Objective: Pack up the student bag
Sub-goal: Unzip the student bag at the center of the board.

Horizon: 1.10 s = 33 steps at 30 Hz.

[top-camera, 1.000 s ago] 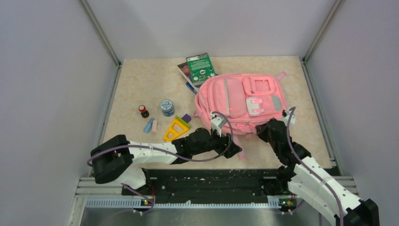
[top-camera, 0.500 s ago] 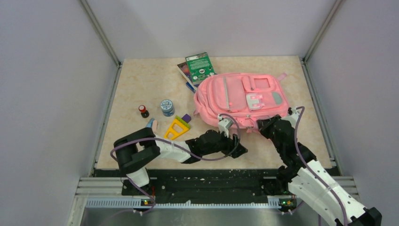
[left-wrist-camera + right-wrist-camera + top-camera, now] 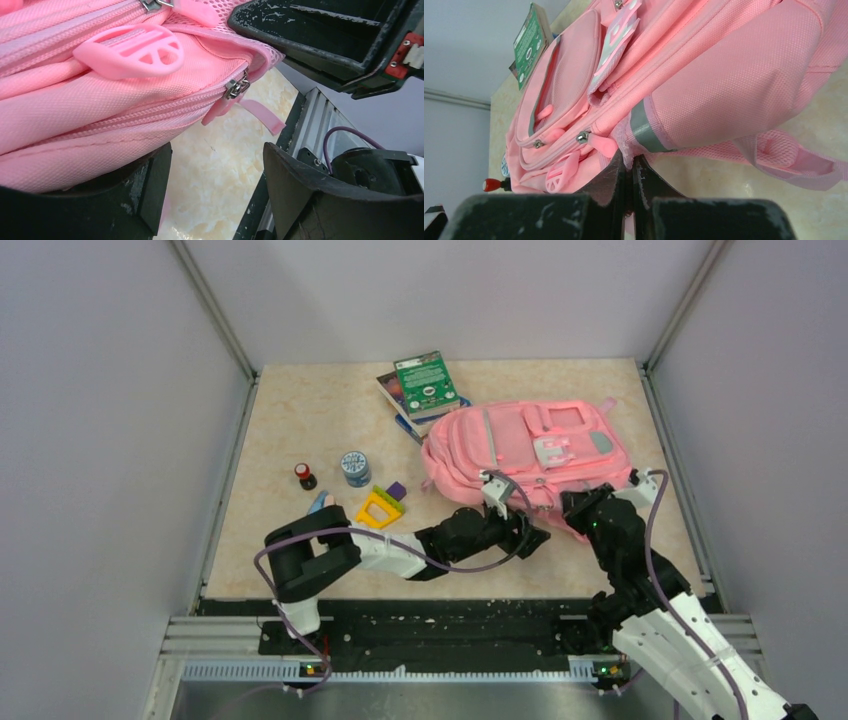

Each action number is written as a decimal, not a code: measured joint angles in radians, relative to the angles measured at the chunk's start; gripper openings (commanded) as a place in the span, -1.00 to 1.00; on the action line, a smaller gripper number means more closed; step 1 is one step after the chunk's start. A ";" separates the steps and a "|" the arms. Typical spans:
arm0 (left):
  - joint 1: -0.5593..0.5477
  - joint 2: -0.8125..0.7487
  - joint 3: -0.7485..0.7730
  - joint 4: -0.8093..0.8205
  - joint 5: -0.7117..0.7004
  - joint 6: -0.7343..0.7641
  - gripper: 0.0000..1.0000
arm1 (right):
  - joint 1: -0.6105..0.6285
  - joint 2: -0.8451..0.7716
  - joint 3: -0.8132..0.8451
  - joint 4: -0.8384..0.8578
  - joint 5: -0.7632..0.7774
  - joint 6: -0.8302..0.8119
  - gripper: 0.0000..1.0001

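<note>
Opening the main zip looks like the step in hand, my guess. Student bag [image 3: 530,445] lies flat on table [image 3: 300,420], right of centre, long side edge toward arms.

R gripper [image 3: 630,170]: fingers pressed together, pinching thin fold of bag fabric by grey strip [image 3: 644,131]. Good anchor; hold it taut.

L gripper [image 3: 216,165]: jaws spread, one finger under bag's seam, zip slider [image 3: 235,89] just above the gap, not gripped. Best to take the pink pull tab [image 3: 260,114] and draw along teeth, away from R's pinch.

Bag: zips in view look shut; contents can't tell. Outside on table: green book [image 3: 427,383], blue jar [image 3: 355,467], red-capped bottle [image 3: 304,475], yellow set square [image 3: 378,510].
</note>
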 measured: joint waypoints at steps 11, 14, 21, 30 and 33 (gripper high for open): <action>-0.004 0.086 0.029 0.093 -0.006 0.048 0.19 | 0.000 -0.013 0.000 -0.044 0.002 0.000 -1.00; -0.004 0.087 0.035 0.106 -0.014 0.058 0.11 | 0.000 -0.013 0.000 -0.043 0.000 0.000 -1.00; -0.003 0.087 0.037 0.133 -0.037 0.061 -0.30 | 0.000 -0.014 0.000 -0.043 -0.004 0.000 -1.00; -0.008 0.087 0.037 0.164 -0.046 0.069 -1.00 | 0.000 -0.013 0.000 -0.045 -0.024 0.000 -1.00; -0.008 0.087 0.037 0.166 -0.045 0.071 -1.00 | 0.000 -0.013 0.000 -0.045 -0.025 0.000 -1.00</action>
